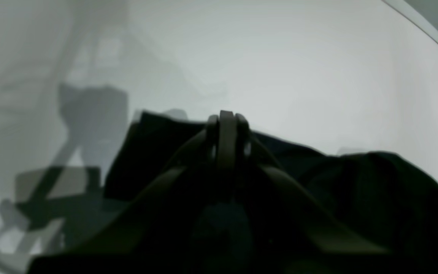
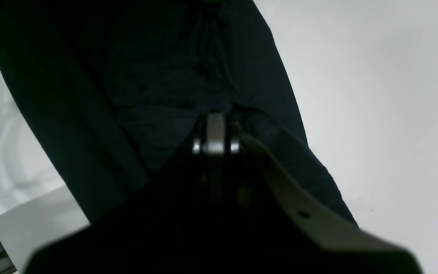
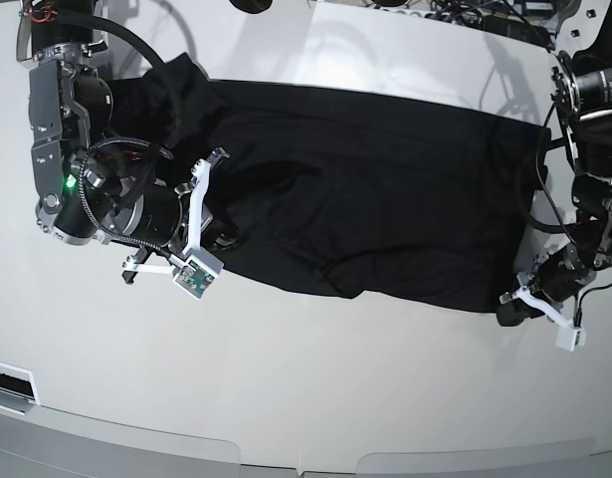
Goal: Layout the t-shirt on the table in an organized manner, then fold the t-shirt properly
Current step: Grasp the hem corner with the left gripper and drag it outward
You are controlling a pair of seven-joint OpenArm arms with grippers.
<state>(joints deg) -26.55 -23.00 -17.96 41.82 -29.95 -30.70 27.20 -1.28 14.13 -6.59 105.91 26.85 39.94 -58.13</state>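
On table [image 3: 315, 398] — t-shirt [image 3: 385, 189] (both claws pinching).

left gripper [image 1: 226, 125] with jaws pressed together over the black t-shirt [image 1: 356, 179], glossy white table [image 1: 299, 76] beyond with blurred reflections.

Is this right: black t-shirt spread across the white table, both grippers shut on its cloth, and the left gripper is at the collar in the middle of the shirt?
Not quite. The left gripper is at the near corner of the t-shirt, at one end of it, not mid-shirt at a collar; the base view shows this. The rest holds: the shirt lies on the white table, and the right gripper is also shut on cloth.
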